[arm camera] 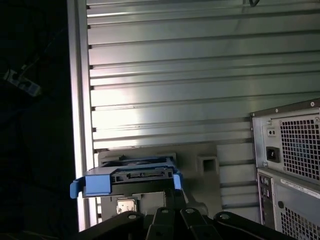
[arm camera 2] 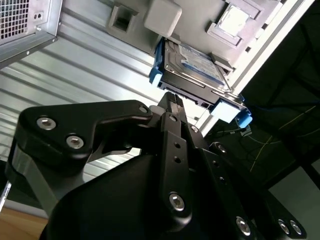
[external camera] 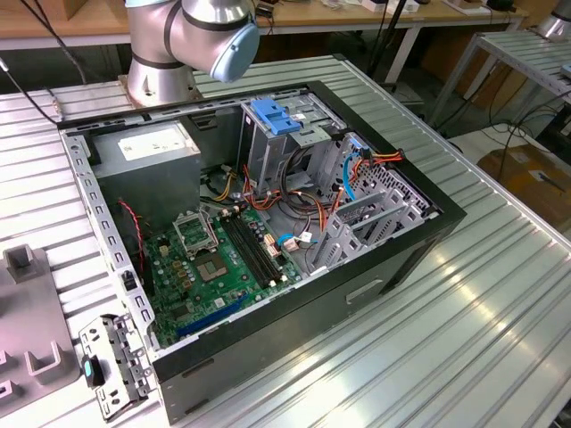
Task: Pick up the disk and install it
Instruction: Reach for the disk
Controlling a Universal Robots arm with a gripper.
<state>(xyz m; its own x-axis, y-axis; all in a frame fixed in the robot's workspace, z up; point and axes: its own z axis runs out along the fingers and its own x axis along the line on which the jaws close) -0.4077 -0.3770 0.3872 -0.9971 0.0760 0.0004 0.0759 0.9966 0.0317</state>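
Ribbed metal table [external camera: 464,339] carries an open computer case [external camera: 357,294], and the work stands at the pick-up step. The disk [arm camera 2: 195,62] is outside the case, behind its vented back panel [arm camera: 290,165]. It sits in a grey holder [arm camera 2: 162,17] close to the table's edge and is not yet lifted.

The gripper [arm camera 2: 172,97] is pressed together and holds nothing. Whether it touches the disk cannot be told.

By judgement, a good grasp calls for a square hold across the disk's body that leaves the bracket free.

Inside the case lie a green circuit board [external camera: 223,259], loose cables [external camera: 303,205] and a grey box with a white sticker [external camera: 147,147]. Beside that box, also within the case, stands a grey cage with a blue top [external camera: 277,116].
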